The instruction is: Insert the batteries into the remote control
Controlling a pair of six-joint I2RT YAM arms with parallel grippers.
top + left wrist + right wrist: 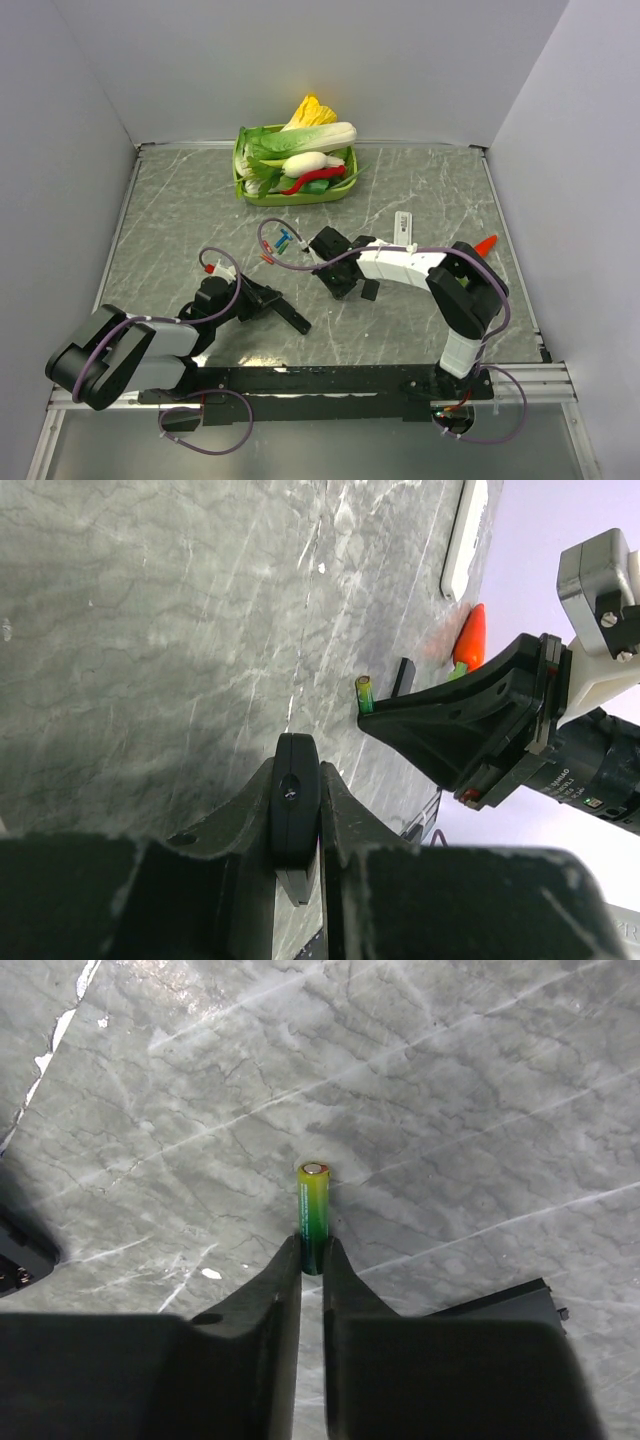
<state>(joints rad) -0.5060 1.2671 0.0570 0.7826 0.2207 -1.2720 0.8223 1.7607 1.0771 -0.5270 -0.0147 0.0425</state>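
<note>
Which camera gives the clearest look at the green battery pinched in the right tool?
The right wrist view: the green battery sits centred and close, clamped in the right tool. The left wrist view shows only its tip. In the top view I cannot find it.

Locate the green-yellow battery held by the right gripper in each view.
Top external: not discernible, hidden under the right gripper, near centre.
Left wrist: green-yellow battery right of centre, at that gripper's tip.
Right wrist: battery at centre, pinched between the fingers.
Shared landmark: the right gripper holding it.
</note>
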